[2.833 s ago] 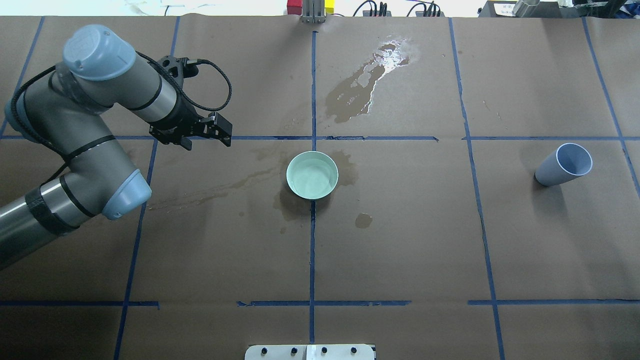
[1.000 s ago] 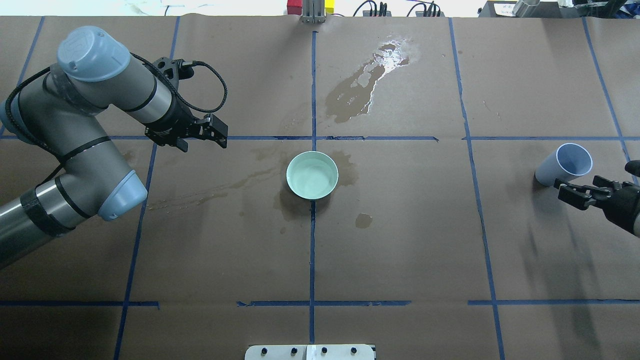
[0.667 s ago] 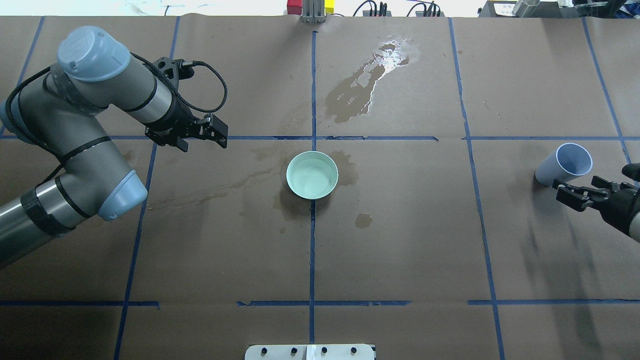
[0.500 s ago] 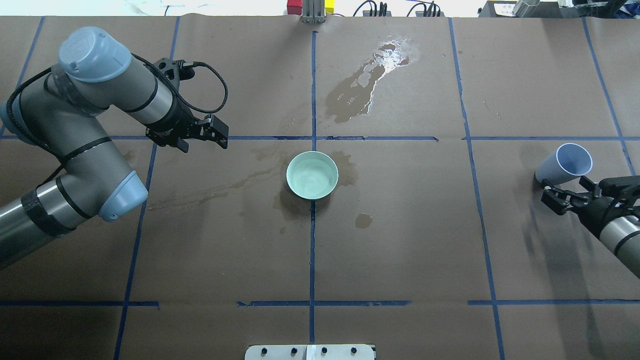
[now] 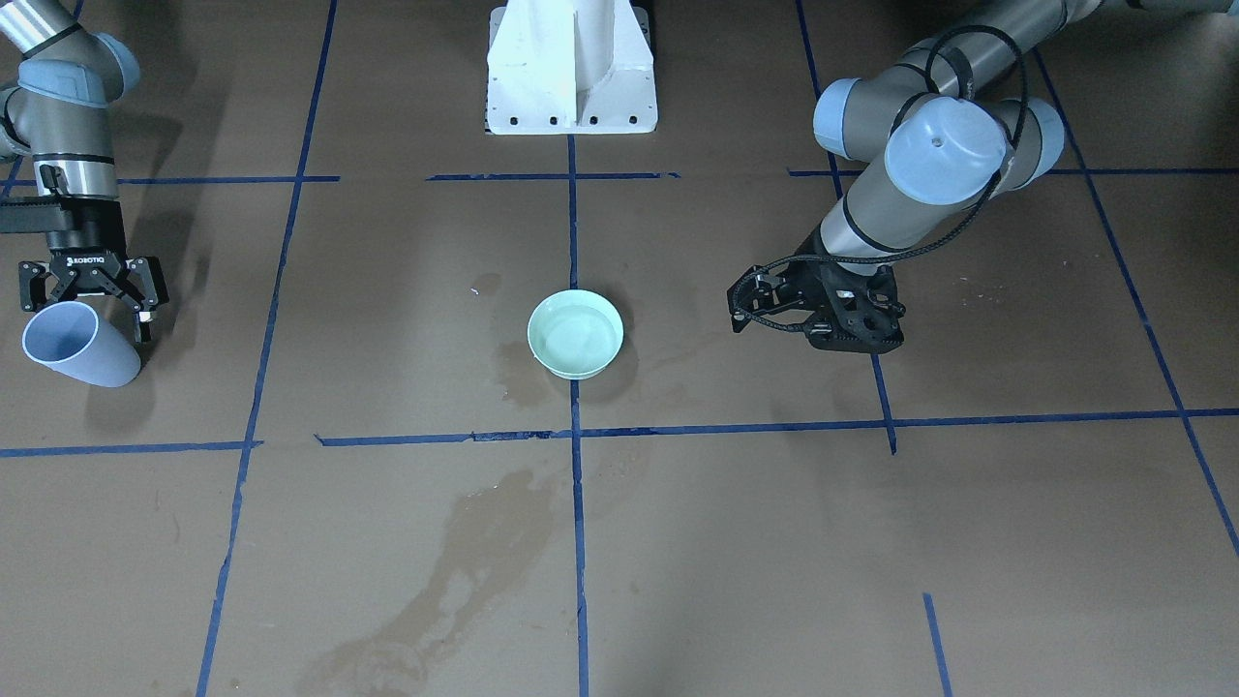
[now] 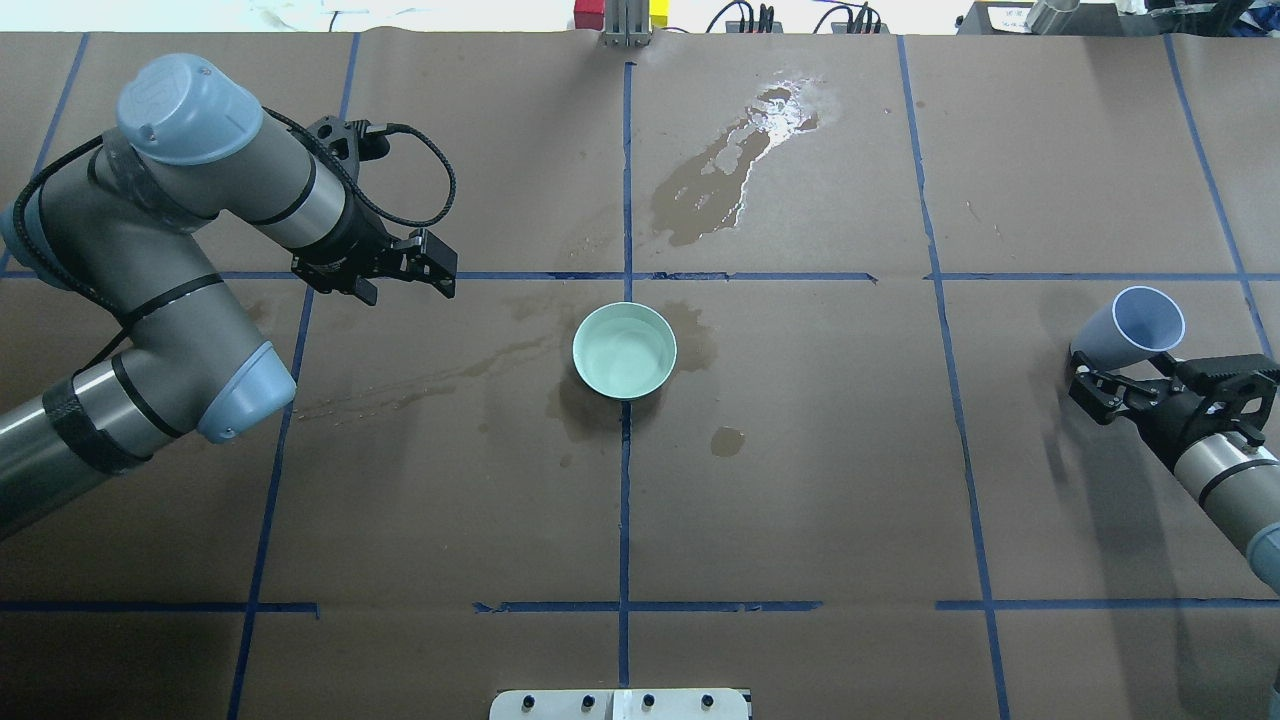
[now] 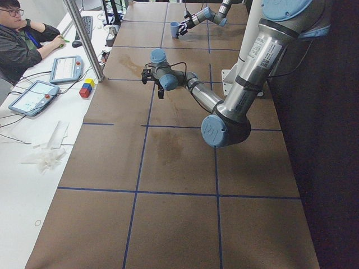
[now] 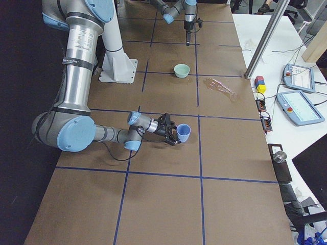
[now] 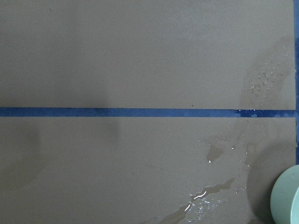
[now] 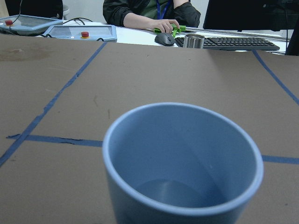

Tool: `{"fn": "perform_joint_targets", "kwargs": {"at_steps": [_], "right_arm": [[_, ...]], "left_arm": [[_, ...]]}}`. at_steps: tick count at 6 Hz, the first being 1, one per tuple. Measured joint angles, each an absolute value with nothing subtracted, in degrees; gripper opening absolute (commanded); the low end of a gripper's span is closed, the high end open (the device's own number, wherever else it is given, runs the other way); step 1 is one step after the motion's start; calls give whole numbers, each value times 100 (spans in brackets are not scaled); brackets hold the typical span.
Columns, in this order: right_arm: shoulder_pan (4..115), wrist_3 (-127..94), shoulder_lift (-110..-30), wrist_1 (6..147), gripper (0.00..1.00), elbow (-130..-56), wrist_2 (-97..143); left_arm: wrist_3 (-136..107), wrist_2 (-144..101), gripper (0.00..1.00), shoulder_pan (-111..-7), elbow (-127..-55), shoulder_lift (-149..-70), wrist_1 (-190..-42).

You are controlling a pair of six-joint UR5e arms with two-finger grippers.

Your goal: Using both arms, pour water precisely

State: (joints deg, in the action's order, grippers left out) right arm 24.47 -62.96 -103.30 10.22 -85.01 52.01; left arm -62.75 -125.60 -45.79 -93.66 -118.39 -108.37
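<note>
Closing on the blue cup [image 6: 1135, 328], right tool [image 6: 1098, 388] has swung in from the desk [image 6: 800, 450] edge, jaws spread, not yet pinching. Left tool [image 6: 408, 280] hangs back, apparently spread, empty. The green bowl [image 6: 576, 350] looks empty; cup contents unclear. Grasp looks imminent, pour after.

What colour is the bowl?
The bowl is pale mint green, clearest in the overhead view.
</note>
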Motion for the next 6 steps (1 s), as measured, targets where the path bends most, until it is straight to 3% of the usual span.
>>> {"fn": "perform_joint_targets", "kwargs": {"at_steps": [6], "right_arm": [[2752, -6067, -10151, 878, 100, -8328, 5102]], "left_arm": [[-6280, -12551, 100, -4570, -9363, -11856, -10837]]}}
